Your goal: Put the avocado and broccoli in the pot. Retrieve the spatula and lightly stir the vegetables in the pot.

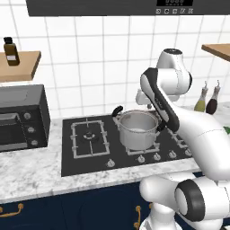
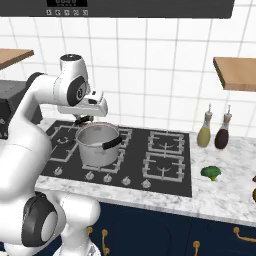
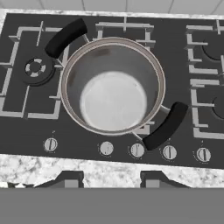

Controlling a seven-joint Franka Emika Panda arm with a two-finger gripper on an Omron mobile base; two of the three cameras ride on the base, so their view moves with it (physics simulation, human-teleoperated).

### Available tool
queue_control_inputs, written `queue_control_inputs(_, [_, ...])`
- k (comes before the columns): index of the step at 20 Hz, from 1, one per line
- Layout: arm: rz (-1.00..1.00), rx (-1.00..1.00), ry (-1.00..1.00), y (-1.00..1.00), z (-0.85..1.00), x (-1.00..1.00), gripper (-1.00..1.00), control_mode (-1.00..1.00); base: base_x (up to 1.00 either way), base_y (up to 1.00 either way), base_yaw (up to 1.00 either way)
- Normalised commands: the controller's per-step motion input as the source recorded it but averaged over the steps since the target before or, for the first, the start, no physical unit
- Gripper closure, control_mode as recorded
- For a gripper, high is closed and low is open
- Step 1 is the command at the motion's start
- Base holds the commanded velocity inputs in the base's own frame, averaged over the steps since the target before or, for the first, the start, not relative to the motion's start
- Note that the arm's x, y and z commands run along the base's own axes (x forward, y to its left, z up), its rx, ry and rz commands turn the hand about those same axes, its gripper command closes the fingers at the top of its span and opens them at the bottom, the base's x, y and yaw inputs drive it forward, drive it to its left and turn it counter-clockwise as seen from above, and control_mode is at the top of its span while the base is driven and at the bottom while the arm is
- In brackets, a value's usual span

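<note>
White tiled wall (image 1: 99,58), marble counter (image 1: 31,170)

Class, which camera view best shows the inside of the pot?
The hand view: it looks straight down into the pot, showing its bare steel bottom. The left base view shows its side and part of the inner wall; the right base view shows its side and rim.

Surfaces around my arm: mostly metal, stone, tile.
My pot (image 3: 113,85) reads as polished steel, shiny inside, with matt black handles. Hob (image 3: 26,131) is dark and glassy with grey metal grates. Counter (image 1: 31,173) looks like speckled marble, smooth. Wall tiles (image 2: 150,75) glossy white. Shelf (image 2: 235,72) is plain matt wood. Broccoli (image 2: 211,172) is bumpy green. My arm shell (image 1: 211,143) is glossy white plastic.
</note>
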Motion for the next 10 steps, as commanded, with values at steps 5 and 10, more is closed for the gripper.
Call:
queue_control_inputs(5, [0.00, 0.00, 0.00, 0.00, 0.00, 0.00, -1.00, 1.00, 0.00, -0.18, 0.00])
queue_control_inputs(10, [0.00, 0.00, 0.00, 0.00, 0.00, 0.00, -1.00, 1.00, 0.00, -0.75, 0.00])
